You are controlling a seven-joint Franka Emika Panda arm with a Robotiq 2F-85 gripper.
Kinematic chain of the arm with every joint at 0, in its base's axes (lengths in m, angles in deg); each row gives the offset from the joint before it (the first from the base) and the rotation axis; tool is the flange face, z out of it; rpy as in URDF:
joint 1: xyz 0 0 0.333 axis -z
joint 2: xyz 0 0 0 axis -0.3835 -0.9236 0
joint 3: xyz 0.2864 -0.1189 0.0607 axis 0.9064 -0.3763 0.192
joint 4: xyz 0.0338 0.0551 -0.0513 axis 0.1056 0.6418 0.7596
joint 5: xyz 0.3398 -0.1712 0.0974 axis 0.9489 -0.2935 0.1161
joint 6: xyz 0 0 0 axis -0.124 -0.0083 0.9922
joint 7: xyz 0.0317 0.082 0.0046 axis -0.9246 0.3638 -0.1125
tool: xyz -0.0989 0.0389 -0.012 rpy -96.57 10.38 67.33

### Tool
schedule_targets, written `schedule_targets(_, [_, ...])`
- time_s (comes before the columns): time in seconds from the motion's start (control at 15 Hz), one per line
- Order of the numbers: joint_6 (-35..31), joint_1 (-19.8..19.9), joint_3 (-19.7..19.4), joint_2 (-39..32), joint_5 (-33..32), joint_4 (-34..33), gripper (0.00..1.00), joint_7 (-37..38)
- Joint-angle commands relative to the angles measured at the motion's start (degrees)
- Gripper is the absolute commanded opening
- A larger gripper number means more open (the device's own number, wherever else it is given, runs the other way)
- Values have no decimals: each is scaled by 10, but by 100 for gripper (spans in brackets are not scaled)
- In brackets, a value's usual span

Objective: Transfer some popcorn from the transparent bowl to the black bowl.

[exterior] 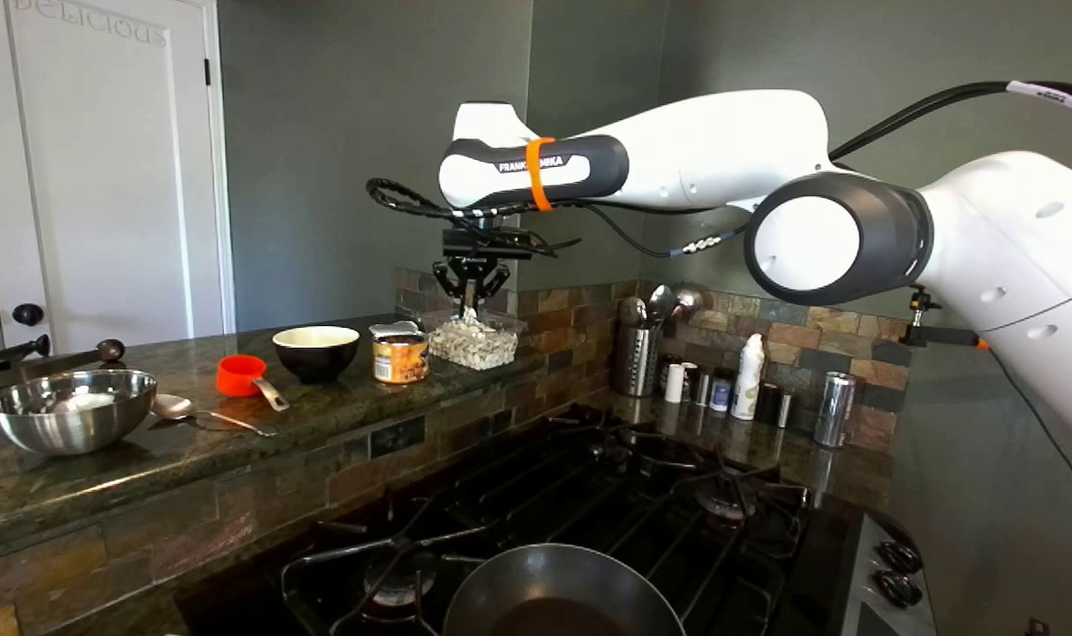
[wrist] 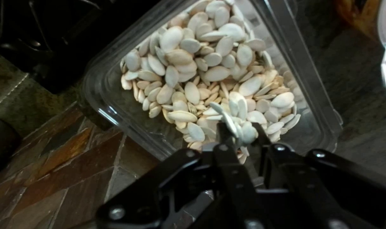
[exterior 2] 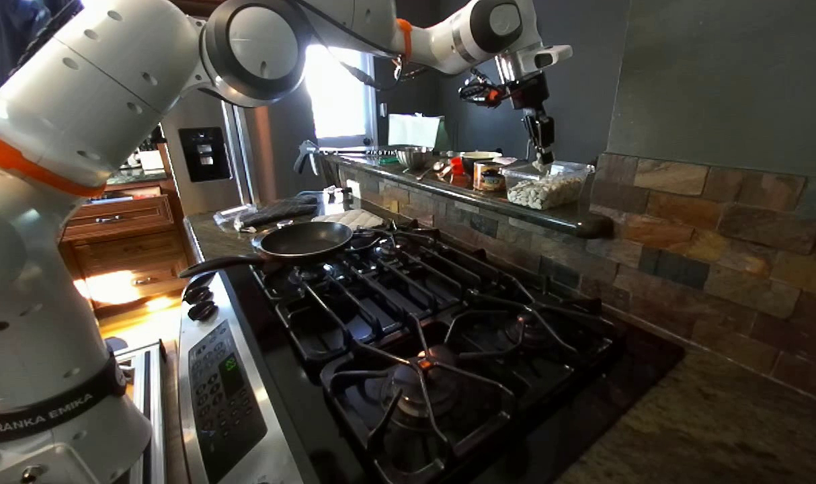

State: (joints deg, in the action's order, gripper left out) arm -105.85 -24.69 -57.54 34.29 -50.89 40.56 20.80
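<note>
Read the hand (wrist: 240, 132), at the lower middle of the wrist view, as clenched on a small clump of the popcorn (wrist: 186, 65), by look flat pale seeds rather than puffed corn, with the rest heaped below in the transparent bowl (wrist: 108, 117), boxy and spread across the middle of that view. In an exterior view, find the transparent bowl just left of centre and the black bowl (exterior: 315, 362) farther left, with the orange-labelled can (exterior: 400, 360) between, all on the desk (exterior: 333, 405). Judge the present step as lifting the pinch away, with the drop into the black bowl not yet done. Hold the squeeze firm but add no force, for fear of squirting pieces sideways. Expect some loss from the loose pieces poking out past the tips. Rise straight and slowly, well above the rim, before moving leftward in that exterior frame, high enough to pass over the can, without tilting or jerking. Stop over the middle of the cream interior, sink low without touching the rim, and only then let go, to avoid scattering over the desk. Plan on repeat trips, given so small a load.
</note>
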Motion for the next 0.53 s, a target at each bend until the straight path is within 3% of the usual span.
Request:
schedule_targets(0.0, [15, 2, 5, -8, 8, -19, 5, 0])
schedule_targets(0.47, [22, -4, 14, 5, 8, -32, 5, -12])
